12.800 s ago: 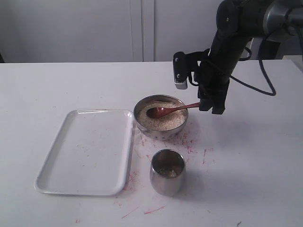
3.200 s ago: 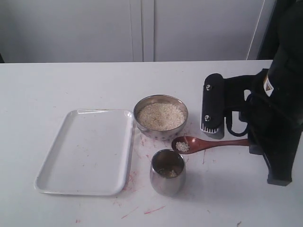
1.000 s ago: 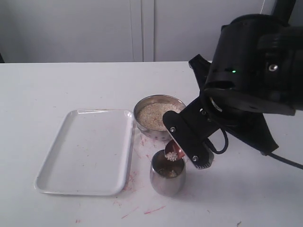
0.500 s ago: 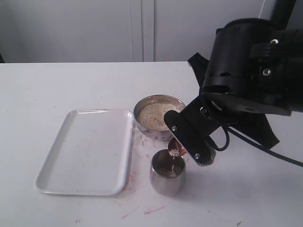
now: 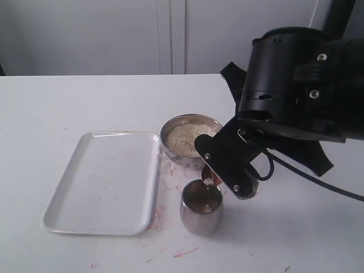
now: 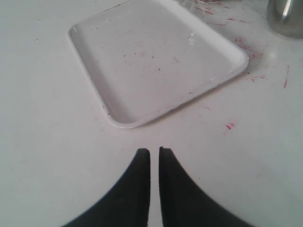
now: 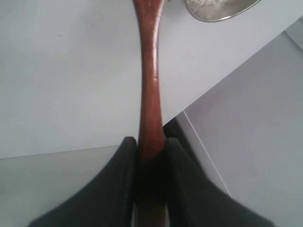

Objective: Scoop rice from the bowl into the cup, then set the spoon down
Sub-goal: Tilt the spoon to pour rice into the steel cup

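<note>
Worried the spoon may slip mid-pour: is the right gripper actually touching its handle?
Touching. The right wrist view shows the spoon pinched by its handle between both jaws of the right gripper, with no gap on either side.

White tray (image 6: 156, 66) on red-flecked table (image 6: 42, 142), cup (image 6: 286, 16) partly seen near it, left gripper (image 6: 154, 150) tips nearly touching

The cup (image 5: 201, 207) was polished steel, mirror-bright, and the bowl (image 5: 171, 153) at its twelve o'clock had the same shiny metal wall. The rice (image 5: 185, 138) looked dry, grainy and matt. The spoon (image 7: 149, 71) was smooth reddish-brown wood with a soft sheen. At the cup's nine o'clock a glossy white tray (image 5: 102, 187), seemingly plastic, lay red-flecked on a matt white table (image 5: 68, 102). The right gripper (image 7: 150, 142) had dull black fingers (image 7: 113, 184).
</note>
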### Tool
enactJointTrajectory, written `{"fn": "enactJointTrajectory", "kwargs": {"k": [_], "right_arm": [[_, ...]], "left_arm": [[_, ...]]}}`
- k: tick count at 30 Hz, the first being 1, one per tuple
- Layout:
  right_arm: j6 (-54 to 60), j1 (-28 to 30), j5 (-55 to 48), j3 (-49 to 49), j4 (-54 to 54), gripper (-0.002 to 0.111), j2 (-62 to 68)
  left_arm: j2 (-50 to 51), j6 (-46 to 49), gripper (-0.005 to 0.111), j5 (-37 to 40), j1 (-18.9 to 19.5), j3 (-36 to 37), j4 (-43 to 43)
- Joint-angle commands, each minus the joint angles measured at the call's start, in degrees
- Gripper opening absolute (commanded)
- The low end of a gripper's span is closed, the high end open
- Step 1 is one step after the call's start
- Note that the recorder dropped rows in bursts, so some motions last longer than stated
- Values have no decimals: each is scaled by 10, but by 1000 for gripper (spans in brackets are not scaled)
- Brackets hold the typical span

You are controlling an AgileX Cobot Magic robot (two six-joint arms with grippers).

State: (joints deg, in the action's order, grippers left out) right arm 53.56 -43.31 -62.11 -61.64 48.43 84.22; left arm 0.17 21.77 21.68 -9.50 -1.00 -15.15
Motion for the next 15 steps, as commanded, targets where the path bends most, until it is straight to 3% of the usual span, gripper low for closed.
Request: {"fn": "enactJointTrajectory", "kwargs": {"k": [1, 15], "right_arm": [[3, -1, -9, 1, 23, 0, -2], [3, -3, -9, 1, 13, 0, -2]], "left_arm": [[-2, -2, 14, 2, -4, 3, -7], [-2, -2, 14, 2, -4, 3, -7]]}}
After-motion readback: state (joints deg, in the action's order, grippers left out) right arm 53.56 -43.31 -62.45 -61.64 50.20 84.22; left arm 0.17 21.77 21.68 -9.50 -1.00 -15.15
